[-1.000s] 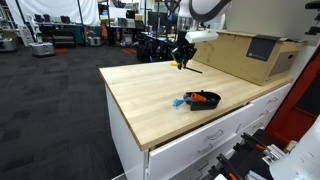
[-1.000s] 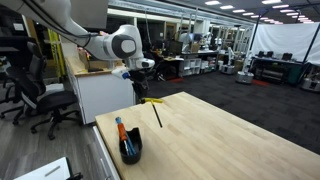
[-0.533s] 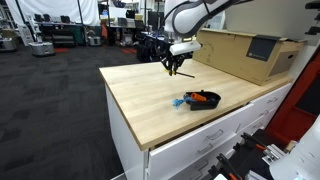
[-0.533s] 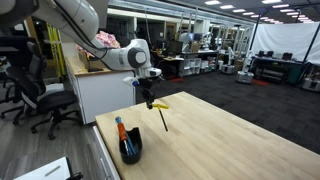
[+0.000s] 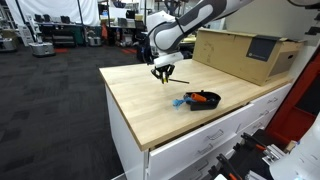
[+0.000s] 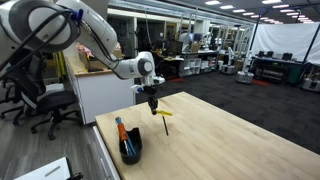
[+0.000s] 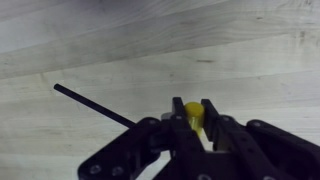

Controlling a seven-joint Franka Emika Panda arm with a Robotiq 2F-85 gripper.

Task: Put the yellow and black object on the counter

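Observation:
My gripper [image 7: 194, 112] is shut on the yellow and black object [image 7: 192, 111]: the yellow part sits between the fingers and the thin black stick [image 7: 92, 104] points out to the side. In both exterior views the gripper [image 5: 163, 72] [image 6: 153, 103] holds the object [image 6: 163, 117] a little above the light-wood counter [image 5: 150, 100] [image 6: 215, 140], over its far part.
A black bowl [image 5: 203, 100] [image 6: 131, 148] with an orange item and a blue item sits near the counter's front edge. A brown cardboard box [image 5: 240, 50] stands at the back of the counter. White drawers are below.
The gripper has carried the yellow and black object along the counter, away from the cardboard box, and lower toward the wood surface. The bowl has not moved.

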